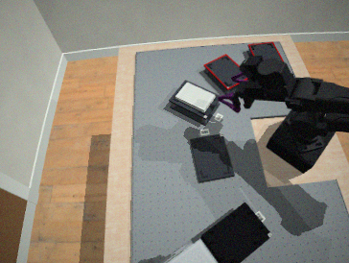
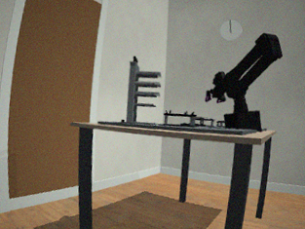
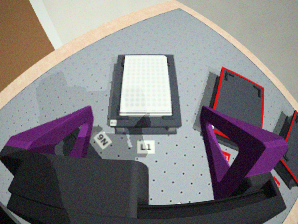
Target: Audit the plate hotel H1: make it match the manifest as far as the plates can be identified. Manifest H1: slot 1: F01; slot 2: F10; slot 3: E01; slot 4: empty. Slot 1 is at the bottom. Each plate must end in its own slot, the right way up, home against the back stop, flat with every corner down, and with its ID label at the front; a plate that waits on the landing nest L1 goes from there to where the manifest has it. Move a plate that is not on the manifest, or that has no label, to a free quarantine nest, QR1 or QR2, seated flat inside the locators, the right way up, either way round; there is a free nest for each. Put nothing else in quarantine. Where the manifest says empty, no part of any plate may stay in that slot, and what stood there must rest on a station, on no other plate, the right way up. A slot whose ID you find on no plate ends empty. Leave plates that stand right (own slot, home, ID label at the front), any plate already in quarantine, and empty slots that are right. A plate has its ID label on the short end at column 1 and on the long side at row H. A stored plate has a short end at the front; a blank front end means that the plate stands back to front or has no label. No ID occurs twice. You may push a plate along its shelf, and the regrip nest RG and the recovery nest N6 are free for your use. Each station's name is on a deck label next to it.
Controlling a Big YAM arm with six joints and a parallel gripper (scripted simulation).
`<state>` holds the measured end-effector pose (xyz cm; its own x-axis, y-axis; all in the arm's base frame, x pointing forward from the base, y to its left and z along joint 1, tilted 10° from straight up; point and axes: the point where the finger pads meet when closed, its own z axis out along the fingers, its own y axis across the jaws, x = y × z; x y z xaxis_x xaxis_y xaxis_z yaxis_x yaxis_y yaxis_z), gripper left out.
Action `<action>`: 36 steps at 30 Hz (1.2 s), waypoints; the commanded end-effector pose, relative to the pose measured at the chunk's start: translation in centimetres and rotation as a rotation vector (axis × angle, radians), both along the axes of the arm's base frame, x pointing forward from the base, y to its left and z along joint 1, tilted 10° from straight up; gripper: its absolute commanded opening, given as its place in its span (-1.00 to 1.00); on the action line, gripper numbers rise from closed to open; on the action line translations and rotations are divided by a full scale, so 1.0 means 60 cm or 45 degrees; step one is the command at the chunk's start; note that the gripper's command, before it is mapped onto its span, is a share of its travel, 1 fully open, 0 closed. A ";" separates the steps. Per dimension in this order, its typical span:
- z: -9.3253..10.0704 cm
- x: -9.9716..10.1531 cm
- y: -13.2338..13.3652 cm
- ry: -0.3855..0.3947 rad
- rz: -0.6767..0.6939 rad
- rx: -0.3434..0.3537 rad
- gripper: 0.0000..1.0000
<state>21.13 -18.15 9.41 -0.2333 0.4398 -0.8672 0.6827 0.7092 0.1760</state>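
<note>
The white plate (image 3: 144,84) lies flat on its dark nest (image 3: 119,99), long axis running away from our gripper (image 3: 149,143), whose purple fingers stand wide apart, holding nothing, above and short of it.

Lab room, plate hotel (image 2: 133,91), deck nests, robot arm (image 2: 250,66)

The wooden table (image 2: 178,131) carries a grey mat (image 1: 163,202). On the mat lie a white plate (image 1: 195,95) on a dark nest, two red-edged trays (image 1: 223,71), a dark tray (image 1: 211,157) and small labels (image 1: 204,131).
</note>
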 end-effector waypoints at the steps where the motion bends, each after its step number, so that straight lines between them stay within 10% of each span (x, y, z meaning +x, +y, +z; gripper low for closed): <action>1: 0.002 0.010 0.002 -0.032 0.009 -0.009 1.00; 36: 0.031 0.015 -0.009 -0.050 0.005 -0.040 1.00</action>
<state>21.18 -18.12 9.03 -0.2377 0.4433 -0.8643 0.6829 0.7090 0.1759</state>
